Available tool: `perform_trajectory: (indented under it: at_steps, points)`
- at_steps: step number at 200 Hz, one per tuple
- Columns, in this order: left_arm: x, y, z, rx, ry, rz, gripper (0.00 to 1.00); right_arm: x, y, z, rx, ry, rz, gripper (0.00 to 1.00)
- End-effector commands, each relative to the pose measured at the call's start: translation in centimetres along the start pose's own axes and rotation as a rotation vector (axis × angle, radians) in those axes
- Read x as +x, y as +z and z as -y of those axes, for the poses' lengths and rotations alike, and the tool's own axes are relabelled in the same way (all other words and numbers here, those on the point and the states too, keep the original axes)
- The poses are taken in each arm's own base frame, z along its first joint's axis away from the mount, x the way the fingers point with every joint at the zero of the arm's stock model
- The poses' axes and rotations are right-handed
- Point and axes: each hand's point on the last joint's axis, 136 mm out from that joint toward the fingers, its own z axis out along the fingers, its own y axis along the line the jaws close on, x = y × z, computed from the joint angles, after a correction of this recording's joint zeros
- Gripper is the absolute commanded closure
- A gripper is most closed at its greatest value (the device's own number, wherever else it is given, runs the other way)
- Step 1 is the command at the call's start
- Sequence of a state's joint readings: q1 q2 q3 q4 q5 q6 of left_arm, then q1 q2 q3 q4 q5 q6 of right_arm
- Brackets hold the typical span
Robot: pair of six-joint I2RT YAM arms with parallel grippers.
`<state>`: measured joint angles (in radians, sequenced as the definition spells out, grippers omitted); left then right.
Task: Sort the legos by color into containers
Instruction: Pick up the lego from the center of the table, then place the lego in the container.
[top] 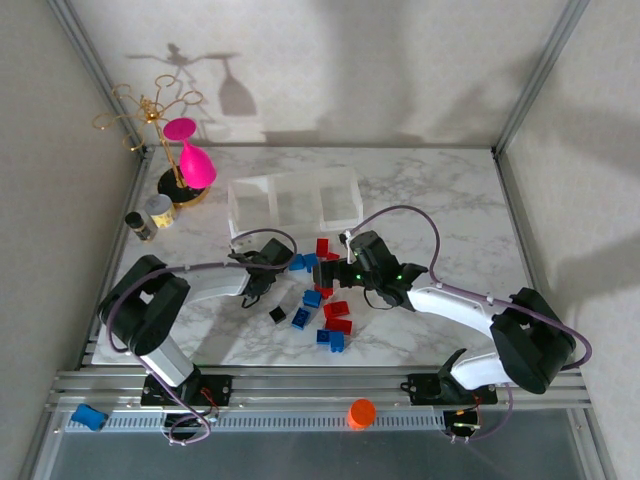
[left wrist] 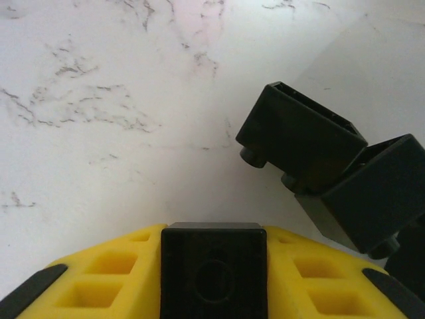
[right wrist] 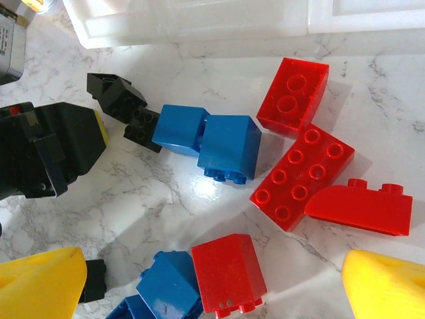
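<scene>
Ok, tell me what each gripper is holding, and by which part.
Left gripper is shut on a black lego, pinched by opposite sides between its yellow fingers. Right gripper is open, holding nothing.

The legos [right wrist: 302, 176] are red, blue and black, on a white table [top: 440, 200] with grey marble veining. The containers [top: 250, 200] are clear with white rims. The wine glass [top: 195, 160] is pink and the round cap [top: 361, 413] orange.
</scene>
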<state>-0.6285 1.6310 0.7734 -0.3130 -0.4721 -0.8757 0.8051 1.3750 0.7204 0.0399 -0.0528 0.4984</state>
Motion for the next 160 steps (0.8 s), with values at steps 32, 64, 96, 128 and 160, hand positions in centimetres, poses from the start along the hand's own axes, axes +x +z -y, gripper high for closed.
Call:
perform_trajectory:
  at_steps: [32, 64, 96, 128, 160]
  points:
    - [-2.4, -3.6, -1.4, 0.038, -0.018, 0.066, 0.72, -2.0, -0.7, -1.6, -0.033, -0.013, 0.043, 0.01]
    - [-6.9, -6.1, -0.1, 0.086, -0.027, 0.144, 0.7, -3.2, -0.8, -1.9, -0.025, -0.015, 0.069, 0.01]
    - [-11.5, -6.3, 1.7, 0.094, -0.024, 0.182, 0.7, -4.8, -1.0, -1.4, 0.019, 0.003, 0.123, 0.01]
    - [-15.1, -4.6, 3.2, 0.117, -0.04, 0.19, 0.69, -6.3, -1.4, -1.3, 0.029, 0.019, 0.164, 0.01]
    - [-18.3, -2.8, 4.3, 0.071, -0.017, 0.228, 0.68, -7.1, -1.5, -1.0, 0.034, 0.027, 0.183, 0.01]
